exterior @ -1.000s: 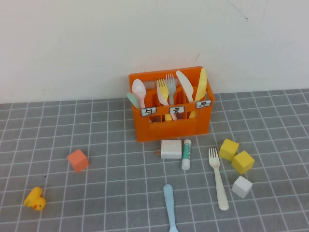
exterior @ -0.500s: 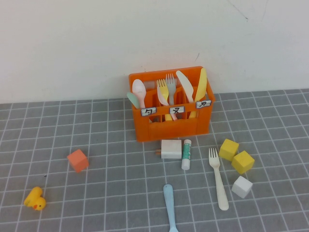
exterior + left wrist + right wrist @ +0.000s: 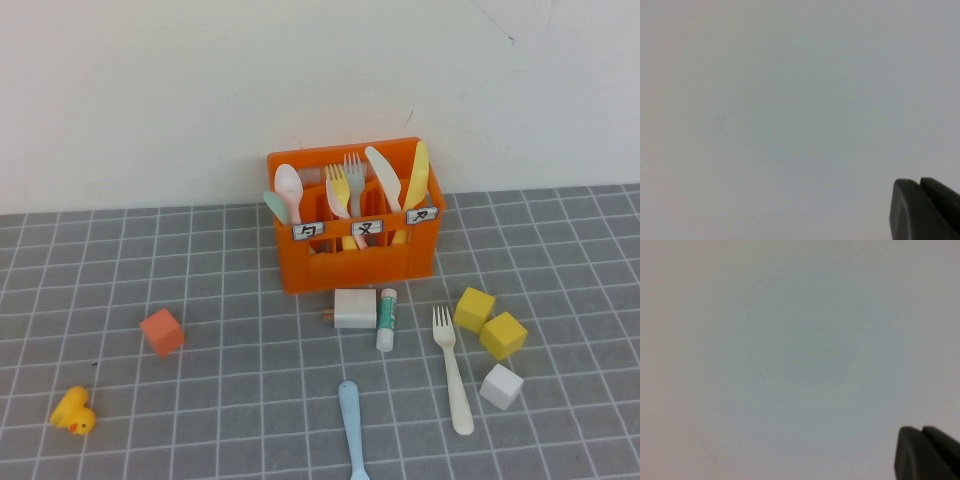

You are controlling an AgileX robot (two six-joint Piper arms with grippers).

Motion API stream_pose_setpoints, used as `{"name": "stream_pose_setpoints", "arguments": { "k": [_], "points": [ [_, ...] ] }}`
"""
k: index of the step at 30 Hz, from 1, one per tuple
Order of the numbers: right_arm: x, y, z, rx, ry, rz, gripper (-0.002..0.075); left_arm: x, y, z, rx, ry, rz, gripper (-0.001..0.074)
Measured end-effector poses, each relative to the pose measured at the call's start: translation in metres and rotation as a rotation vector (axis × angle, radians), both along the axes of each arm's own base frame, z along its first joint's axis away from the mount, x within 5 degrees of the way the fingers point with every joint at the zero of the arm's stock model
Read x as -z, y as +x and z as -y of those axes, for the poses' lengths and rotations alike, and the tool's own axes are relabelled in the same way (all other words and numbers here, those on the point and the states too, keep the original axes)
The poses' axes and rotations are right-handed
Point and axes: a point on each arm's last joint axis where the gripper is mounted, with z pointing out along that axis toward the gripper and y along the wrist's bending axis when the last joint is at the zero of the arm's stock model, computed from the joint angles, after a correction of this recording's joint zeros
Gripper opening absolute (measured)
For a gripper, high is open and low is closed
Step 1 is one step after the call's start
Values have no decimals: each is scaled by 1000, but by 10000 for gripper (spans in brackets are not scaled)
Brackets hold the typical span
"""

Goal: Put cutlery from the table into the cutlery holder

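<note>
Neither gripper appears over the table; each wrist camera faces a blank pale surface.

Left gripper (image 3: 927, 210) and right gripper (image 3: 930, 452) each show only a dark finger edge in their own wrist view, and both are shut, holding nothing. On the grey gridded table (image 3: 200, 420), the orange cutlery holder (image 3: 355, 262) stands at the far edge by the wall, three small labels with unreadable black marks on its front. The cream fork (image 3: 451, 369) lies between a white-and-green tube (image 3: 386, 318) and yellow blocks (image 3: 490, 322). The pale blue utensil (image 3: 351, 426) runs off the near edge. Open grid lies left, around an orange cube (image 3: 161, 331) and toy duck (image 3: 72, 411).
</note>
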Motion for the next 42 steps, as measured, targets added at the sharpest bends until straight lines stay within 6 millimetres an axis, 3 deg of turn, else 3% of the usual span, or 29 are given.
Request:
{"name": "stream_pose_setpoints", "arguments": {
  "k": [5,9,14,21,26,30,36,42],
  "points": [
    [-8,8,1,23,-40,-353,-3,-6,9,2,-1,46,-101,0],
    [10,27,-6,-66,-99,-660,-3,10,23,6,33,4,-234,0],
    [39,44,-19,-234,-150,-879,-3,38,49,17,122,-115,-608,0],
    [89,53,-26,-345,-213,-990,-3,66,96,39,219,-169,-1070,0],
    [97,56,-28,-365,-246,-969,-3,73,137,60,356,-62,-1302,0],
    [99,56,-29,-382,-260,-959,-3,77,168,77,450,13,-1387,-1],
    [98,56,-30,-395,-273,-949,-3,92,194,135,550,211,-1461,0],
    [98,56,-30,-394,-275,-947,-3,125,202,191,459,350,-1539,0]
  ]
}}
